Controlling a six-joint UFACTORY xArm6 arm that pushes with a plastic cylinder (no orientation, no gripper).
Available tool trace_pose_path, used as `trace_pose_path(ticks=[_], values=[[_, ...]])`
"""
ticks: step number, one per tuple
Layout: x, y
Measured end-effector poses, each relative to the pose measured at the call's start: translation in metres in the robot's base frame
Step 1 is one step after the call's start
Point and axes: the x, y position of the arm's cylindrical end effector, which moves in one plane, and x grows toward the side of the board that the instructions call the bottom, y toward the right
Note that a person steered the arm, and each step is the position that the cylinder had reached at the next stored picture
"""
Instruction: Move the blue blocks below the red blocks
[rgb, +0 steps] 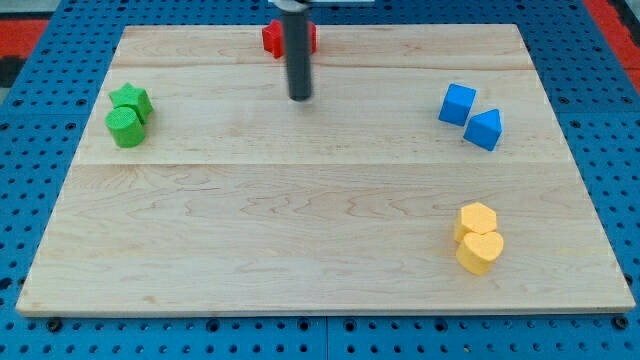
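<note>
Red blocks (272, 38) sit at the view's top centre, mostly hidden behind the rod, so their shapes are unclear. My tip (300, 97) rests on the board just below them, a little to the right. A blue cube (457, 104) and a blue triangular block (485, 129) lie side by side at the view's right, far from my tip.
A green star (132, 98) and a green cylinder (125, 127) touch at the view's left. A yellow hexagon (478, 217) and a yellow heart-shaped block (480, 252) touch at the lower right. The wooden board (300, 250) lies on a blue pegboard.
</note>
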Motion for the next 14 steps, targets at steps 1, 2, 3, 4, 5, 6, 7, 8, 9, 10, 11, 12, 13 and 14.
trace_pose_path(ticks=[1,2,3,4,5,6,7,8,9,10,11,12,13,14], values=[[0.009,0.029],[0.036,0.105],[0.044,0.163],[0.020,0.179],[-0.013,0.172],[-0.034,0.190],[-0.055,0.216],[-0.080,0.160],[-0.068,0.123],[-0.036,0.131],[-0.038,0.086],[-0.055,0.054],[-0.031,0.050],[-0.021,0.036]])
